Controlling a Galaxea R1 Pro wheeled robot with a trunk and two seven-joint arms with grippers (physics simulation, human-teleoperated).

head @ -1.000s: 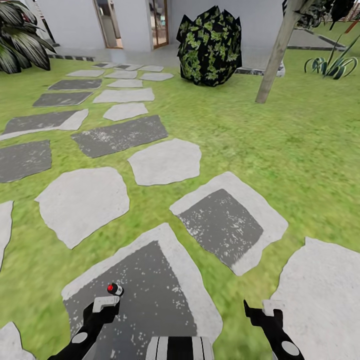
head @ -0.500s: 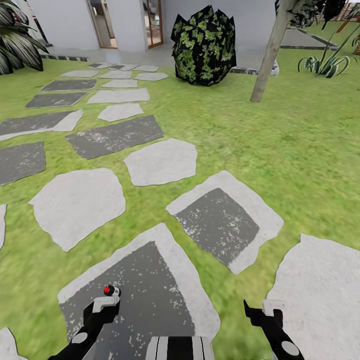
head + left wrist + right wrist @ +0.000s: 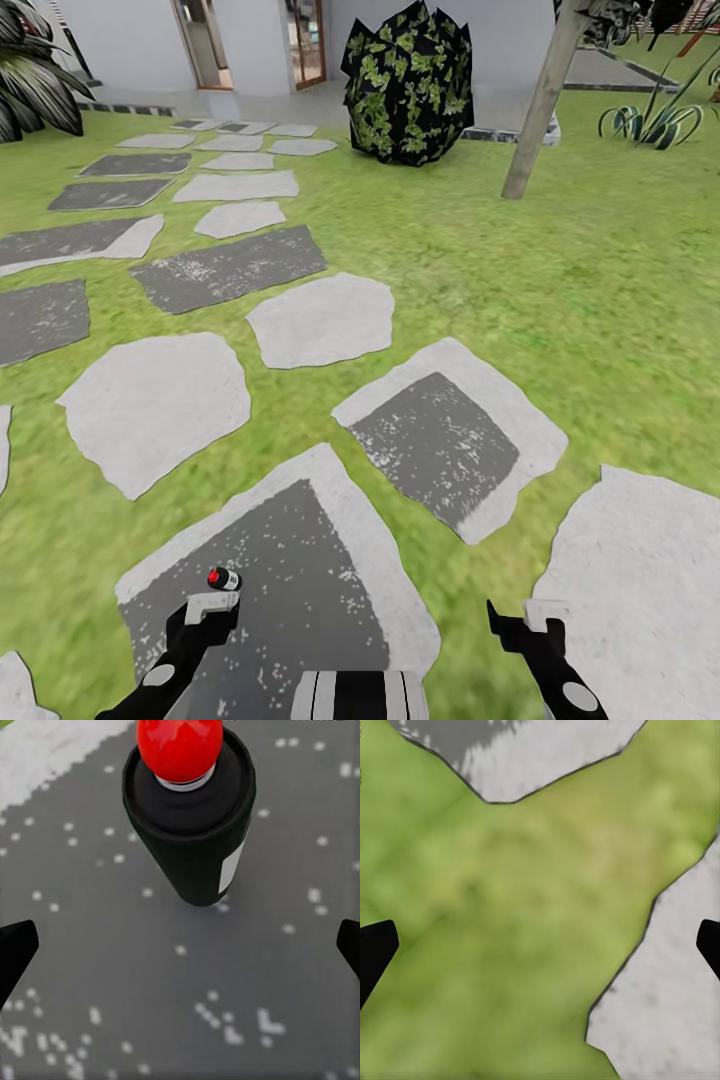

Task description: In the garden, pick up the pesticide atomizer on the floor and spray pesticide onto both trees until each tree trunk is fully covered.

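Observation:
The pesticide atomizer (image 3: 224, 578) is a small black bottle with a red top. It stands upright on a dark grey paving stone (image 3: 290, 580), just ahead of my left gripper (image 3: 212, 604). In the left wrist view the atomizer (image 3: 191, 832) stands beyond the fingertips, and the left gripper (image 3: 180, 945) is open with nothing between its fingers. My right gripper (image 3: 522, 620) is open too, hanging over grass between stones in its wrist view (image 3: 540, 945). One slanting grey-beige tree trunk (image 3: 538, 105) rises from the lawn at the far right.
Grey and white stepping stones (image 3: 320, 320) lead over the grass to a white house with an open doorway (image 3: 305, 45). A black bush (image 3: 405, 85) with green leaves stands left of the trunk, a palm (image 3: 30, 85) at far left, and spiky plants (image 3: 650, 120) at far right.
The whole view has shifted slightly, so the camera moved. Both grippers keep the same places in view, but the atomizer has shifted slightly left relative to them.

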